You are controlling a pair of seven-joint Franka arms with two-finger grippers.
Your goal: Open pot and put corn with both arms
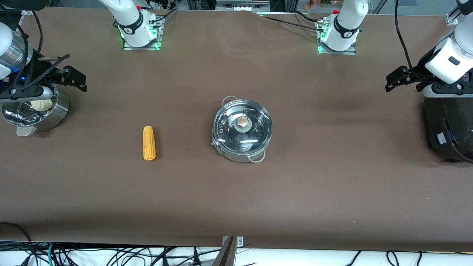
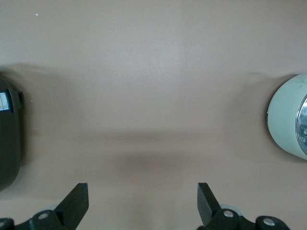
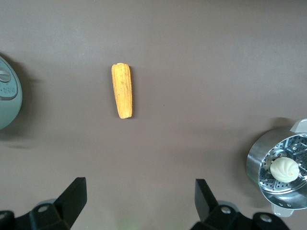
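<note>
The steel pot [image 1: 225, 146] stands at the table's middle with its glass lid [image 1: 255, 131] on; the lid's copper knob [image 1: 242, 120] points up. The corn [image 1: 149, 143] lies on the cloth beside the pot, toward the right arm's end. My right gripper [image 1: 78, 79] is open and empty, up over the steamer bowl's edge; its view shows the corn [image 3: 122, 90] and the pot's edge [image 3: 7, 98] ahead of its open jaws [image 3: 140, 199]. My left gripper [image 1: 391, 81] is open and empty, up beside the black cooker. Its view shows its open jaws [image 2: 142, 201] and the pot's edge [image 2: 288, 117].
A steel steamer bowl [image 1: 55, 116] holding a white bun [image 1: 41, 104] stands at the right arm's end; both also show in the right wrist view [image 3: 256, 165], [image 3: 284, 168]. A big black cooker [image 1: 449, 127] stands at the left arm's end and shows in the left wrist view [image 2: 7, 134].
</note>
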